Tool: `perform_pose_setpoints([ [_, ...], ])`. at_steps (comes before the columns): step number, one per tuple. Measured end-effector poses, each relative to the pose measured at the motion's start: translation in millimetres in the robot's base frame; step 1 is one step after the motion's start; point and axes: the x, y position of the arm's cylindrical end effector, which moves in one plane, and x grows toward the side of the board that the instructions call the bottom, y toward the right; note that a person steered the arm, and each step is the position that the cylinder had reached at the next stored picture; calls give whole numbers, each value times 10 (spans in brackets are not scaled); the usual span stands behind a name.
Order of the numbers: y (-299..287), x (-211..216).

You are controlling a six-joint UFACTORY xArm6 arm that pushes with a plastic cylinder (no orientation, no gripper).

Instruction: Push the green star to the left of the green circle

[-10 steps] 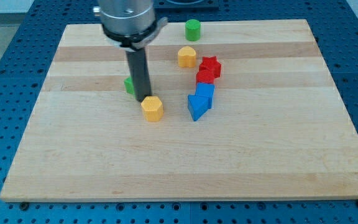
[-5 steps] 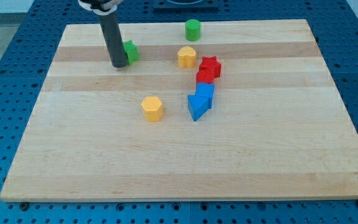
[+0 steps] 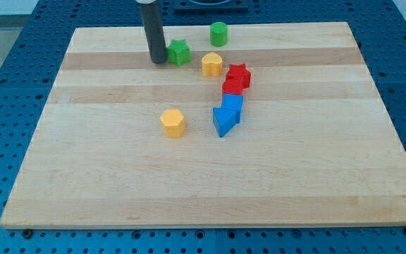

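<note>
Green star (image 3: 179, 52) sits near the table's (image 3: 316, 197) top edge, touching my tip (image 3: 158, 61) on its left, the green circle (image 3: 218, 33) up-right, bare wood leftward; fingerless rod, nothing gripped.

Bright, even overhead light; soft short shadows under blocks; sharp focus, no glare.

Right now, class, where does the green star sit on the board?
The green star sits near the view's top, just right of my tip, down-left of the green circle and left of the yellow block.
</note>
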Motion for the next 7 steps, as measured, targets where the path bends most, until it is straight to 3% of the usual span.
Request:
perform_pose_setpoints([
  [2,227,142],
  [7,292,-417],
])
